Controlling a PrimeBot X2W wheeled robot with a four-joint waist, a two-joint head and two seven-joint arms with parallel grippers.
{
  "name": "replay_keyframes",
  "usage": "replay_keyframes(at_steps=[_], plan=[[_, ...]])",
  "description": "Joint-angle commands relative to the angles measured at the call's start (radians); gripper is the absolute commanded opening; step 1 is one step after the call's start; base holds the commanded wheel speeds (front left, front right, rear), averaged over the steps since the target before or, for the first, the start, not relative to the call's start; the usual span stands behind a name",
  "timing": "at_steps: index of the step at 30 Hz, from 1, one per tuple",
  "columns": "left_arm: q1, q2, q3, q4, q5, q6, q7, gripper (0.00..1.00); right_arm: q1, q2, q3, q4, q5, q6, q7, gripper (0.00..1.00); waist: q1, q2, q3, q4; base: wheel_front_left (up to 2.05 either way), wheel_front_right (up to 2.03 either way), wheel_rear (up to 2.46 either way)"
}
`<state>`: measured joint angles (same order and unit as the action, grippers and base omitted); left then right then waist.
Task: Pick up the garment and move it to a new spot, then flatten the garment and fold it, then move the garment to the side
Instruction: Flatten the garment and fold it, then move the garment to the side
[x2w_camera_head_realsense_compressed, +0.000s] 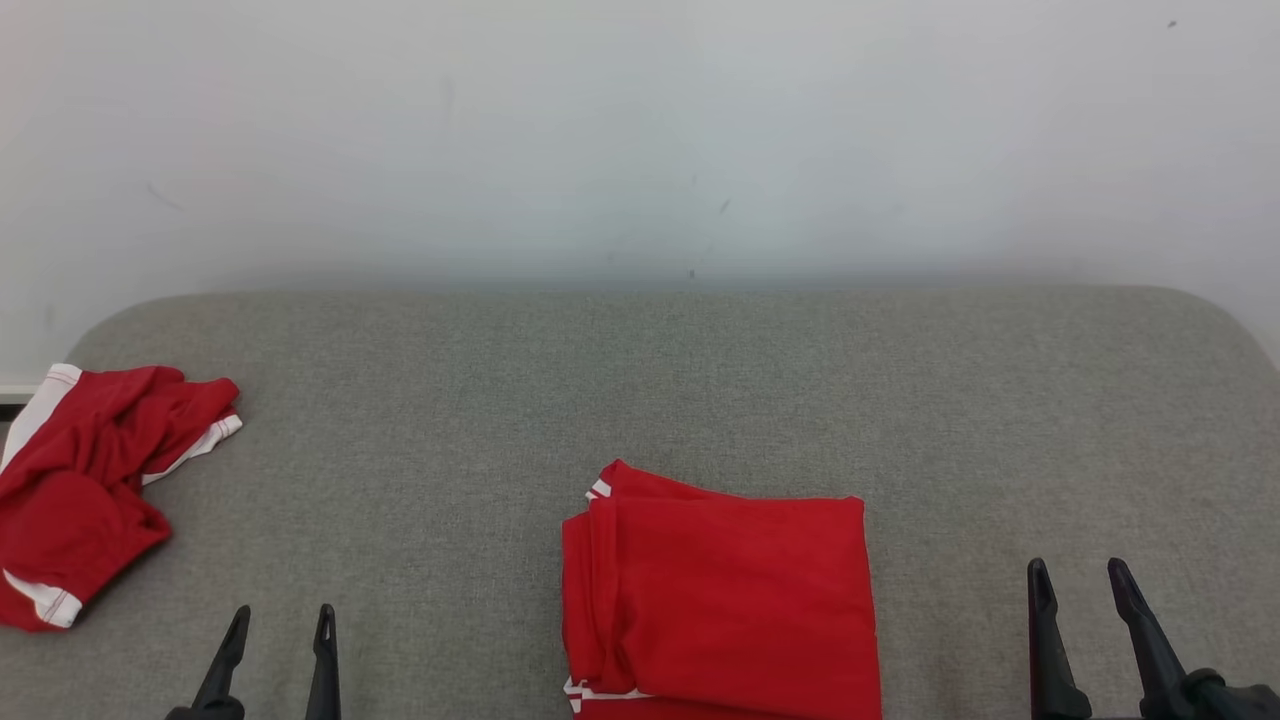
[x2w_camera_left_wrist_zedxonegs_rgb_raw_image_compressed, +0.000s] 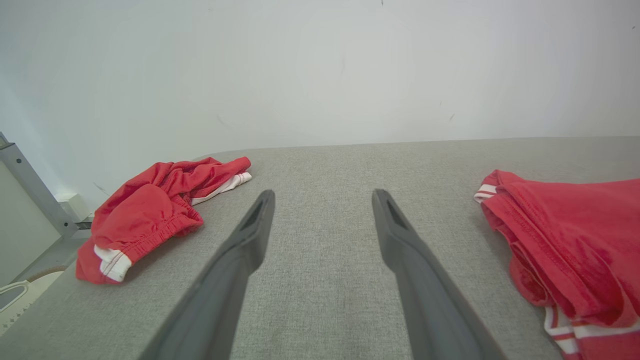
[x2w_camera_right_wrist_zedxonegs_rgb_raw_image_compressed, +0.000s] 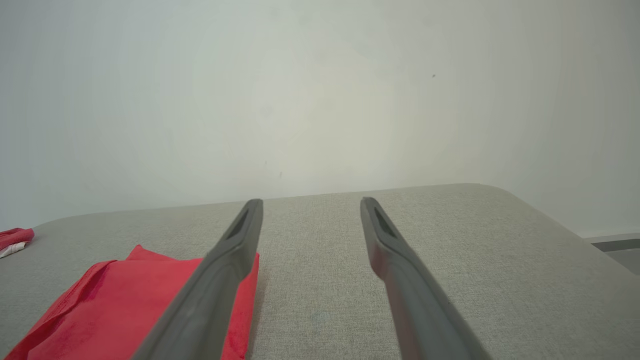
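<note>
Both the left gripper (x2w_camera_head_realsense_compressed: 280, 615) and right gripper (x2w_camera_head_realsense_compressed: 1085, 575) are hanging open, empty. I'm thinking of pinching the folded red cloth (x2w_camera_head_realsense_compressed: 730, 590) at both sides, lifting evenly so it is staying neat.

**Right wrist cam: fingers apart over grey table**

The right gripper (x2w_camera_right_wrist_zedxonegs_rgb_raw_image_compressed: 311, 201) rises from bottom centre with its two dark fingers (x2w_camera_right_wrist_zedxonegs_rgb_raw_image_compressed: 400, 280) spread wide and bare grey table (x2w_camera_right_wrist_zedxonegs_rgb_raw_image_compressed: 475, 250) between them. A folded red garment (x2w_camera_right_wrist_zedxonegs_rgb_raw_image_compressed: 100, 310) lies flat at lower left. The left-hand finger crosses in front of its right edge; contact unclear. A bit of another red-and-white cloth (x2w_camera_right_wrist_zedxonegs_rgb_raw_image_compressed: 15, 237) sits at the far left edge. A white wall (x2w_camera_right_wrist_zedxonegs_rgb_raw_image_compressed: 320, 100) fills the upper half.
</note>
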<state>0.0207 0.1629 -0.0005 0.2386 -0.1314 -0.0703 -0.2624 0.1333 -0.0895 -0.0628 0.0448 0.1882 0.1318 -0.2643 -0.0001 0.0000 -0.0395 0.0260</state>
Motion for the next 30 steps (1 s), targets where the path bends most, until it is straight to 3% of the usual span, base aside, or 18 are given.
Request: replay_keyframes(at_steps=[1,30], plan=[[0.014,0.004,-0.002,-0.007,0.007,0.007,-0.003,1.0,0.015,0.007,-0.009,-0.006,-0.006,-0.002,0.0,1.0,0.0001,0.0,0.0,-0.002,0.0,0.0,0.0],[0.057,0.035,-0.02,-0.082,0.02,0.06,0.024,1.0,-0.006,0.038,-0.024,0.068,-0.032,-0.002,0.0,1.0,0.0001,0.0,-0.004,0.018,0.0,0.0,0.0]])
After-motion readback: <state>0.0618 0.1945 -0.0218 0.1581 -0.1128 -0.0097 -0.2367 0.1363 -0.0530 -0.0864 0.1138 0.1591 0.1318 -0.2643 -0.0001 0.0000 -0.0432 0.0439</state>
